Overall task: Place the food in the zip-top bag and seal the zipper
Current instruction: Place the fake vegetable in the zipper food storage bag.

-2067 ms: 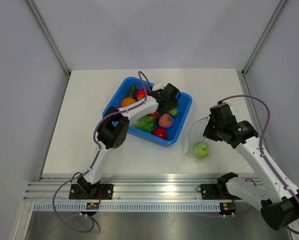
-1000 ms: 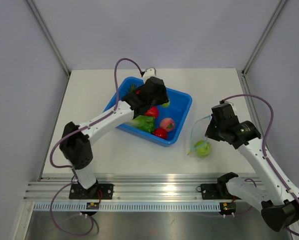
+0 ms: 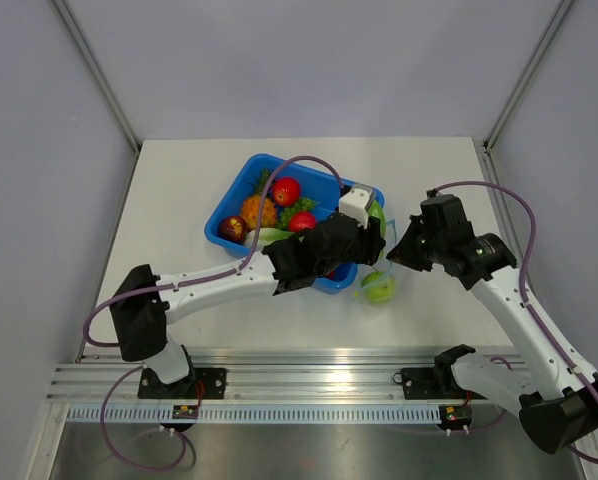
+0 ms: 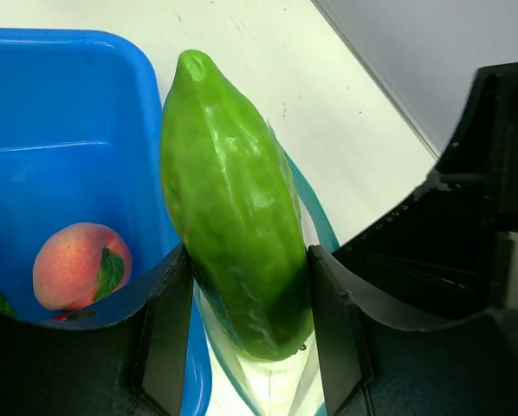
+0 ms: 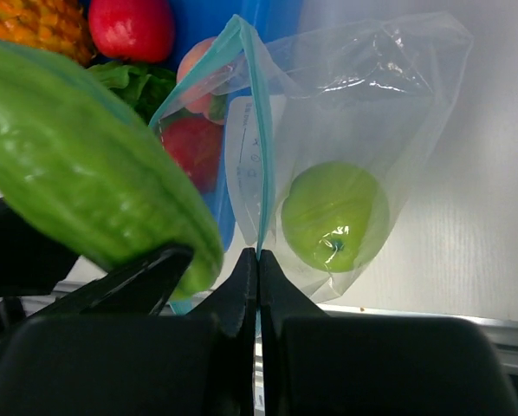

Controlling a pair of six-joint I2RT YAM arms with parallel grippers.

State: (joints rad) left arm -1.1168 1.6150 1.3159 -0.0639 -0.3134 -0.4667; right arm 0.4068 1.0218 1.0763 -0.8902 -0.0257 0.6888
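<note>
White table (image 3: 179,200) | grey walls (image 3: 309,60) | blue tray (image 3: 229,195), zip-top bag (image 5: 389,95) beside it

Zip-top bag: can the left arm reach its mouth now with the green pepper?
Probably yes. The left gripper holds the green pepper right beside the zip-top bag, whose zipper the right gripper pinches up; nothing seems to stand between.

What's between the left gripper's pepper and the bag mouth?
Nothing visible. The green pepper, held in the left gripper, sits right beside the zipper, which the right gripper pinches. A green apple lies deeper in the zip-top bag.
</note>
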